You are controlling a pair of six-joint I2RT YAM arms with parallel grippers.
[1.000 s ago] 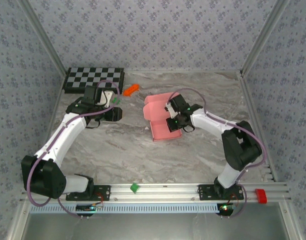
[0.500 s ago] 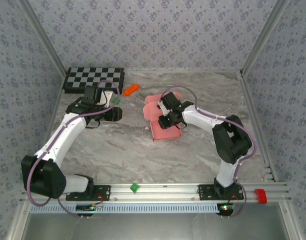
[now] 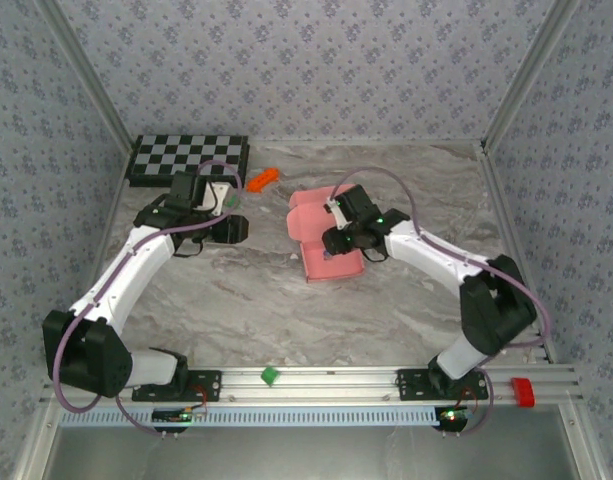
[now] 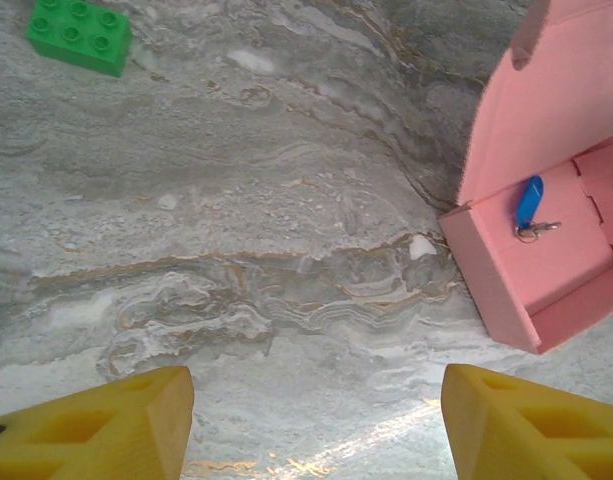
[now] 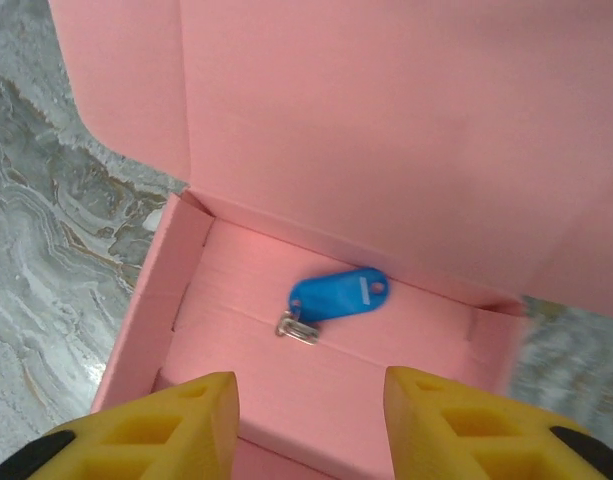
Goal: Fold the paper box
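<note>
The paper box (image 3: pixel 329 266) is a pink shallow box on the marble table, its lid (image 3: pixel 306 212) standing up at the back. Inside lies a blue key tag (image 5: pixel 336 295) with a metal ring, which the left wrist view catches too (image 4: pixel 527 202). My right gripper (image 3: pixel 338 240) hovers over the box's open tray (image 5: pixel 286 345), and it (image 5: pixel 311 405) is open with nothing between its yellow fingers (image 5: pixel 156 430). My left gripper (image 3: pixel 236 228) is to the left of the box, apart from it. It (image 4: pixel 316 420) is open over bare marble, with the box (image 4: pixel 546 265) ahead on its right.
A checkerboard (image 3: pixel 189 157) lies at the back left, with an orange block (image 3: pixel 263 179) beside it. A green block (image 3: pixel 229 202) sits by the left wrist (image 4: pixel 78 35). Another green block (image 3: pixel 270 376) and a red piece (image 3: pixel 523 392) rest on the front rail.
My right gripper has opened and risen slightly over the box, and its elbow has swung. The left arm has stayed where it was.
</note>
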